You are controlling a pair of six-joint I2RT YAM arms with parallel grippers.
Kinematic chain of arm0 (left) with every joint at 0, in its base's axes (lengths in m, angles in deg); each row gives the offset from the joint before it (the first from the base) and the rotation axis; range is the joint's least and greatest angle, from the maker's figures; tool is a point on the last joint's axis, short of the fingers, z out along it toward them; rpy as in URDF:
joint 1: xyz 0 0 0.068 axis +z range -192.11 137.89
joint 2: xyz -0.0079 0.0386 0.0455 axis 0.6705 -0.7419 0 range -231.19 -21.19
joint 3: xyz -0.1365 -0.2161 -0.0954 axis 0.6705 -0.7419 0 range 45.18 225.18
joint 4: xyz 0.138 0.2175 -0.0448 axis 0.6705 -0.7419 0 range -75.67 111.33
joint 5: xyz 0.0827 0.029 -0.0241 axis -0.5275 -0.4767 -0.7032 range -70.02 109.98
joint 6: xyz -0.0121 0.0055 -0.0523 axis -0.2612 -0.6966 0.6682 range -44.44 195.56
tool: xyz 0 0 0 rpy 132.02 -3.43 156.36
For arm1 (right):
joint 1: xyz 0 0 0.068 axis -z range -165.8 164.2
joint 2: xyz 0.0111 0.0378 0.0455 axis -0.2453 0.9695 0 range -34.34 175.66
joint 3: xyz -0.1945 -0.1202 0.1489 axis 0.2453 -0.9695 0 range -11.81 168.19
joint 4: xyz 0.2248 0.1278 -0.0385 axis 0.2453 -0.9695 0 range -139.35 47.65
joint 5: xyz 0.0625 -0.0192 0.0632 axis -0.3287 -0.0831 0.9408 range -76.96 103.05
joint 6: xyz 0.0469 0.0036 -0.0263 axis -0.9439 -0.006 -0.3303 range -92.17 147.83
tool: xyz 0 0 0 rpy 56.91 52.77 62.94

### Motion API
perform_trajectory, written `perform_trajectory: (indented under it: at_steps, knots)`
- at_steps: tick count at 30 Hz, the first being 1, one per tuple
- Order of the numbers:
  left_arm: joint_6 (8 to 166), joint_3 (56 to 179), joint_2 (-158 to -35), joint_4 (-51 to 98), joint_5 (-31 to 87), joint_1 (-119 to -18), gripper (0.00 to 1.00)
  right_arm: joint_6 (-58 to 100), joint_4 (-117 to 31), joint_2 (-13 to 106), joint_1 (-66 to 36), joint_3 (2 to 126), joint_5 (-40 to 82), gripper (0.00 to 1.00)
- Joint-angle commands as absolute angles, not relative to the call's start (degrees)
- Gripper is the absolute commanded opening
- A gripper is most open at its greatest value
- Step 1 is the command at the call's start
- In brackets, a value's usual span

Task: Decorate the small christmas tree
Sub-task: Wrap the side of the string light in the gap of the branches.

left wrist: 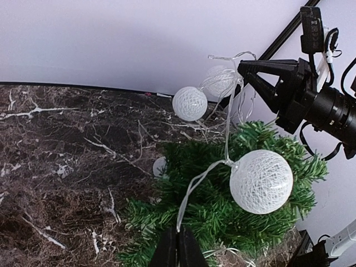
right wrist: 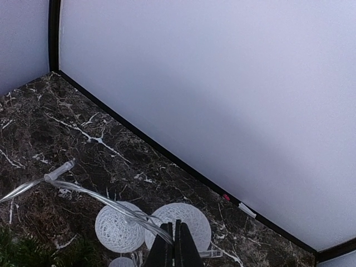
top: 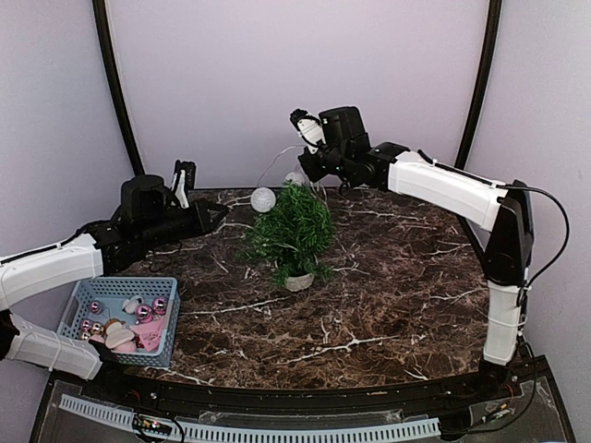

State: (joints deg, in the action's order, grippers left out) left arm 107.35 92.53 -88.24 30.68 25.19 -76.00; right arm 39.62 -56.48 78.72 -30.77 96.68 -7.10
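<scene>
Left fingers (left wrist: 167, 251) pinched on light string (left wrist: 192, 194); right fingers (right wrist: 166, 251) likewise (above tree (top: 294, 231)).

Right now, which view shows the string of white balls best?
The left wrist view: the string of white balls runs from the left gripper over the small christmas tree to the right gripper, three balls clear. Top shows one ball plainly; right wrist shows two plus a cropped third.
</scene>
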Motion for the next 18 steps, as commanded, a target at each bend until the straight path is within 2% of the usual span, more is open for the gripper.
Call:
perform_trajectory:
  at_steps: [1, 18]
  knots:
    - [108.7, 89.7, -88.6, 32.5, 26.0, -75.1, 0.0, 39.2, -54.1, 80.5, -29.9, 100.3, -5.8, 0.0]
    - [107.1, 89.6, -99.8, 37.6, 31.5, -74.1, 0.0, 37.3, -56.1, 86.5, -28.6, 102.9, -5.9, 0.0]
